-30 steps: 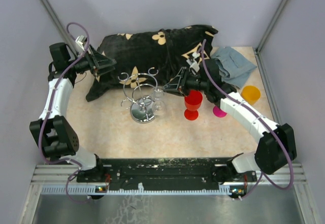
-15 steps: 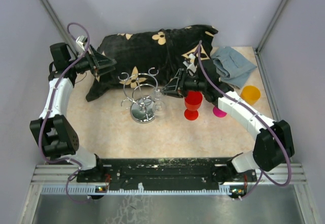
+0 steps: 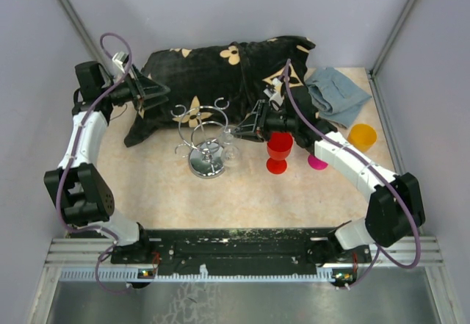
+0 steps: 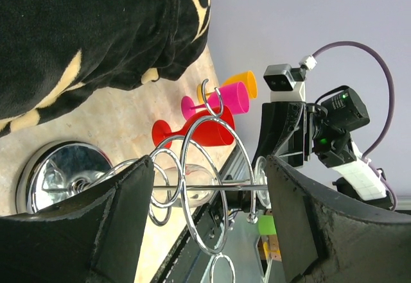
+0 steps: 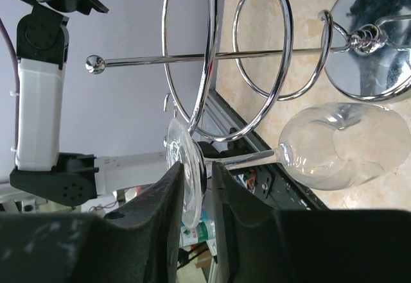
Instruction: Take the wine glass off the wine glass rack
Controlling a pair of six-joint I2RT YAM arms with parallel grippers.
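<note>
The chrome wine glass rack [image 3: 206,139] stands on its round mirrored base [image 3: 208,165] in front of the pillow. A clear wine glass [image 3: 230,145] hangs bowl-down from its right arm. My right gripper [image 3: 240,128] is at the rack's right side. In the right wrist view its fingers [image 5: 168,196] are closed on the glass's foot [image 5: 187,175], with the stem and bowl [image 5: 340,145] stretching away past the rack's loops [image 5: 209,65]. My left gripper [image 3: 158,91] is open and empty over the pillow's left end. It faces the rack [image 4: 200,187] from a distance.
A black floral pillow [image 3: 228,70] lies behind the rack. A red cup [image 3: 279,149], a pink cup [image 3: 317,162] and an orange cup [image 3: 362,136] stand to the right. A grey cloth [image 3: 336,93] lies at the back right. Walls close in on both sides.
My right gripper has barely moved and is still at the hanging glass. My left gripper has barely moved either.
</note>
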